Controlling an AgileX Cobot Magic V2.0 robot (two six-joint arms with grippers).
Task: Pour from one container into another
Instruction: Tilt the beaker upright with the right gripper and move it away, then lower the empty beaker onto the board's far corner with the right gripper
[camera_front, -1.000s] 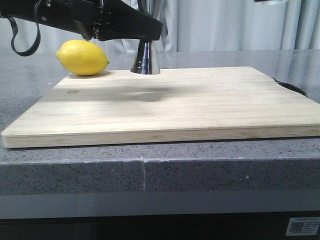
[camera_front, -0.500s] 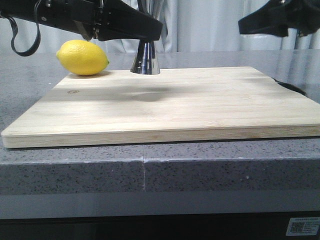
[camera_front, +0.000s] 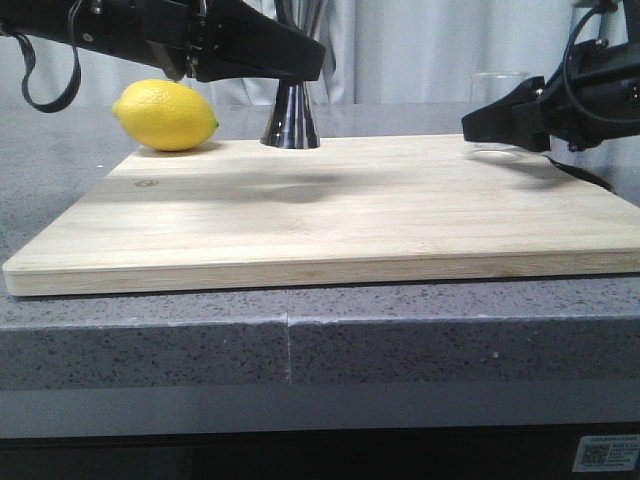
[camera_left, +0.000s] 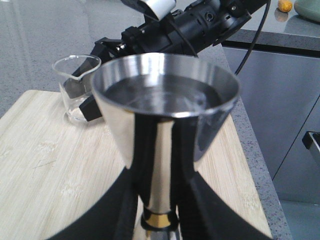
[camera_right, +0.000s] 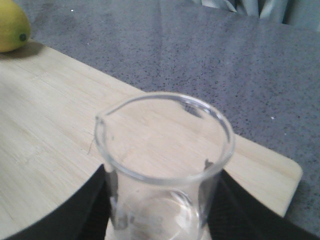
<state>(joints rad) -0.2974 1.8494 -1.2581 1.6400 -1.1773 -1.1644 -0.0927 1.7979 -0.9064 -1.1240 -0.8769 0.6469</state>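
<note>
Front view: your glass beaker (camera_front: 499, 95) is held at the far right of the cutting board (camera_front: 330, 210), base down just above the wood, upright. Your right gripper (camera_front: 505, 125) is around it; black fingers (camera_front: 500, 122) cross in front of the glass there. Right wrist view confirms: beaker (camera_right: 165, 165) upright btwn the two dark fingers (camera_right: 87, 210), both pressed to its sides, so it's clamped. Pouring lip points toward the lemon (camera_right: 12, 25) side. Glass looks clear; can't tell if any liquid is inside.

Steel jigger (camera_front: 291, 115) is held in the air above the board, left of centre, well apart from the beaker. Your left gripper (camera_front: 290, 65) is closed on its upper part; only the lower cone shows below the black fingers. Left wrist view: jigger (camera_left: 162, 120) upright, fingers (camera_left: 120, 210) hugging the narrow waist by the gold band (camera_left: 159, 220). Top cup shows a reflective interior; can't tell if that's liquid or just steel. Beaker (camera_left: 77, 87) and right gripper (camera_left: 95, 102) visible beyond it over the board (camera_left: 45, 170).

Lemon (camera_front: 165, 115) rests at the board's far left corner, near the jigger, not touching. Board lies on a grey speckled counter (camera_front: 300, 340); pale curtains (camera_front: 420, 50) behind.
</note>
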